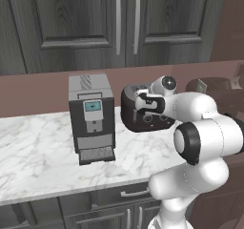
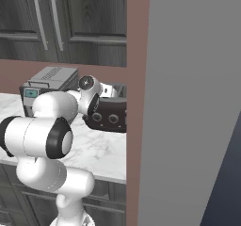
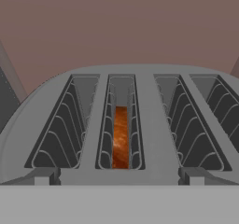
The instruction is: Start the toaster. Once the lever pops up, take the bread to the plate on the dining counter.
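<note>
The arm is reaching over the toaster [image 1: 143, 109], which is sitting on the marble surface [image 1: 43, 142] just to the right of the grey coffee machine [image 1: 90, 118]. The end effector [image 1: 148, 104] is hovering close above the toaster's top, released and holding nothing. In the hand view the bread [image 3: 121, 136] is sitting low inside the toaster's second slot from the left, its crust edge showing between the wire guides. The step in hand looks to be starting the toaster, so the lever needs pressing, not the slice grabbing. Its position is not clear from these pictures. Doing it well likely means sliding the fingers off the slots toward the toaster's end, pushing straight down, then backing clear so the lever can rise.
</note>
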